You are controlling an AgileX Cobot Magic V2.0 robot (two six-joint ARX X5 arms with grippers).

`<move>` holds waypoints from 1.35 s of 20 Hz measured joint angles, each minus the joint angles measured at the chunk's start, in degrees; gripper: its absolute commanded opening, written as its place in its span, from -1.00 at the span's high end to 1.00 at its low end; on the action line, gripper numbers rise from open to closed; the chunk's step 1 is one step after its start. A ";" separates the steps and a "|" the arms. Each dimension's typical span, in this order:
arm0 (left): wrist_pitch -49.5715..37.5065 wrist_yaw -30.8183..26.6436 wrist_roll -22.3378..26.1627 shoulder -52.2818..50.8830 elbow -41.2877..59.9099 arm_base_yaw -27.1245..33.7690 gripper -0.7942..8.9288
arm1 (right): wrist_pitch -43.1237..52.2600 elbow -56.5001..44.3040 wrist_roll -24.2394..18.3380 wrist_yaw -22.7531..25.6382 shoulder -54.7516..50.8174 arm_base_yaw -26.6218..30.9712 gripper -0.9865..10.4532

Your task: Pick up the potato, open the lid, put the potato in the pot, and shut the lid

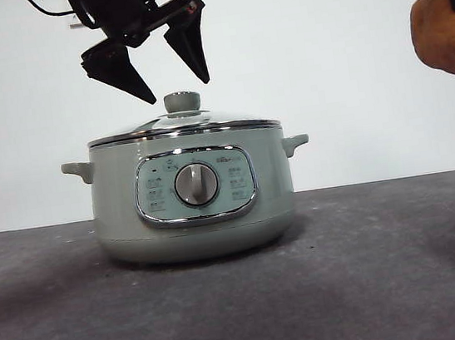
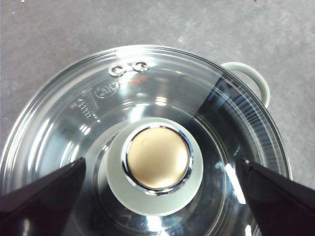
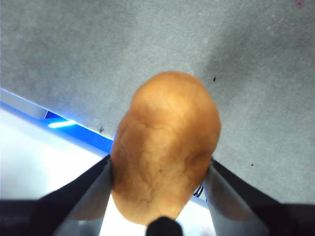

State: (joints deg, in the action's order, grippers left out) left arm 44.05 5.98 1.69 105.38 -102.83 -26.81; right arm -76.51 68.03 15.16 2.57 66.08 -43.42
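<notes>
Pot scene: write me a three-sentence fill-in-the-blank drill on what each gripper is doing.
1. The right gripper is shut on the ____.
2. The left gripper hangs open just above the lid's ____.
3. The lid sits ____ the pot.

Missing words: potato; knob; on

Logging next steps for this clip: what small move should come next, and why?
Probably lower the left gripper straight down and close on the lid's knob. Its jaws are open above the knob, the lid is on the pot, and the right gripper holds the potato.
</notes>
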 measured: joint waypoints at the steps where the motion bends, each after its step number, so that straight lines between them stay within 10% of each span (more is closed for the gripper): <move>1: 0.00 -0.02 -0.02 0.00 0.00 0.00 -0.45 | 0.00 0.00 0.00 0.00 0.00 0.00 0.83; 19: 0.24 -0.07 -2.40 2.62 0.00 0.04 -0.45 | 0.00 0.00 0.04 0.00 0.00 0.00 0.83; 27: 0.02 -2.62 -1.81 2.62 0.00 -0.79 0.29 | 2.10 0.00 0.04 0.00 0.00 0.00 0.83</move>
State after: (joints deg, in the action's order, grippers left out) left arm 44.07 3.36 -0.12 108.01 -102.83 -27.59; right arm -74.41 68.03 15.20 2.57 66.08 -43.42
